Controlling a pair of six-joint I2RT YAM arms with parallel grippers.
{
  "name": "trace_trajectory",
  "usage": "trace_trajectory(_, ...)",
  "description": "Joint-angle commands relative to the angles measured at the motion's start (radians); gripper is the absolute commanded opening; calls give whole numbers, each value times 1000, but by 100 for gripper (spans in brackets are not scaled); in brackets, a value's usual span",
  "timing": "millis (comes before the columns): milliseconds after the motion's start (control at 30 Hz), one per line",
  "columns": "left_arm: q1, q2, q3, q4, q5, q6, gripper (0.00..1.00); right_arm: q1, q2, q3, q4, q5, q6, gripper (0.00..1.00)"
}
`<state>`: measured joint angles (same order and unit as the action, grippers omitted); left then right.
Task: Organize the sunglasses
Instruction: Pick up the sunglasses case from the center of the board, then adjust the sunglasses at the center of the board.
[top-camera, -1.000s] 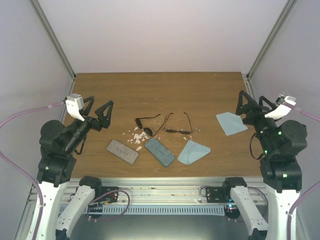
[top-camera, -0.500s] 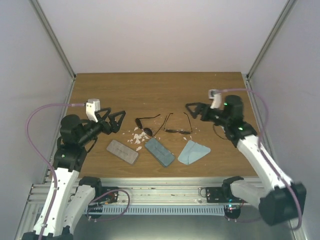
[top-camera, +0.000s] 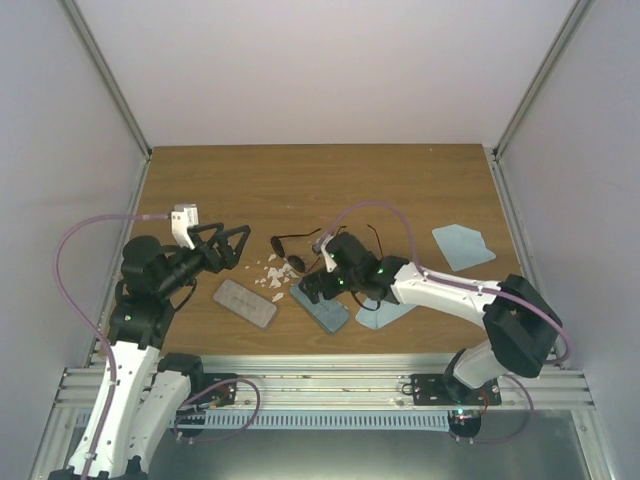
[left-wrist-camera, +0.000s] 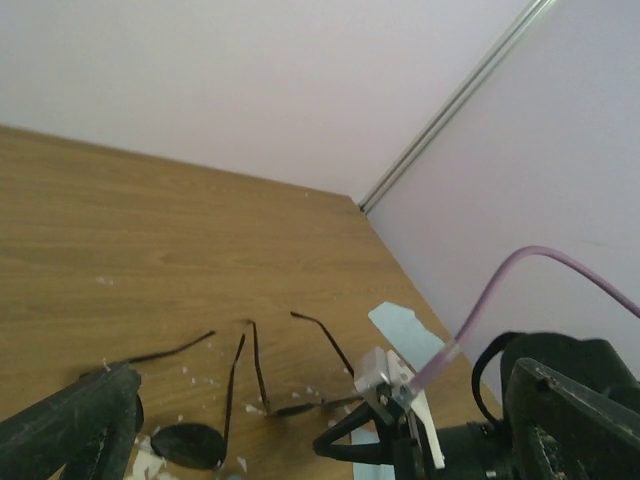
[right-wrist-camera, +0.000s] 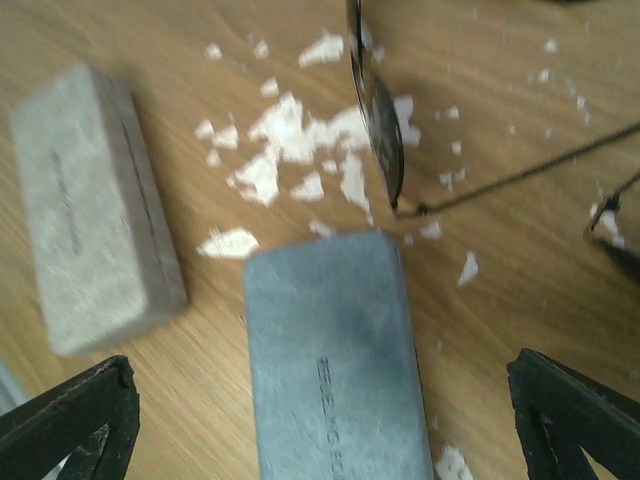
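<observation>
The dark round-lens sunglasses (top-camera: 290, 251) lie open on the wooden table, one lens edge-on in the right wrist view (right-wrist-camera: 378, 115) and low in the left wrist view (left-wrist-camera: 187, 443). The paler pair (left-wrist-camera: 290, 405) lies to their right, largely hidden by my right arm in the top view. My right gripper (top-camera: 312, 285) is open and hovers over the blue-grey case (top-camera: 322, 306), which fills the space between its fingers (right-wrist-camera: 335, 350). My left gripper (top-camera: 238, 240) is open and empty, left of the dark pair, above the table.
A grey case (top-camera: 245, 302) lies left of the blue-grey one (right-wrist-camera: 95, 205). White flakes (top-camera: 272, 274) are scattered between cases and glasses. One light blue cloth (top-camera: 463, 245) lies at the right; another (top-camera: 392, 310) lies partly under my right arm.
My right arm has swung from the right side to the middle and now hangs over the blue-grey case. My left gripper has moved a little rightward toward the dark sunglasses.
</observation>
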<state>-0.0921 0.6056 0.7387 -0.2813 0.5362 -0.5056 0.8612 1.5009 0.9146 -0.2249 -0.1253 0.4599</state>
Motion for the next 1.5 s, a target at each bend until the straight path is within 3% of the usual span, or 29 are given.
trace_trajectory(0,11,21,-51,58,48,-70,99,88,14,-29,-139,198,-42,100)
trace_trajectory(433,12,75,-101,73,83,-117,99,212,140,-39,-269,246,-51,99)
trace_trajectory(500,11,80,-102,69,85,-117,99,215,150,-40,-270,261,-46,96)
trace_trajectory(633,11,89,-104,61,87,-116,99,216,156,-41,-274,296,-21,80)
trace_trajectory(767,11,93,-105,58,87,-116,99,207,142,-40,-275,371,10,73)
trace_trajectory(1133,11,144,-110,76,126,-126,99,-48,110,-68,-123,348,-65,68)
trace_trajectory(1467,-13,234,-158,200,219,-193,99,-266,153,-14,-84,290,-85,68)
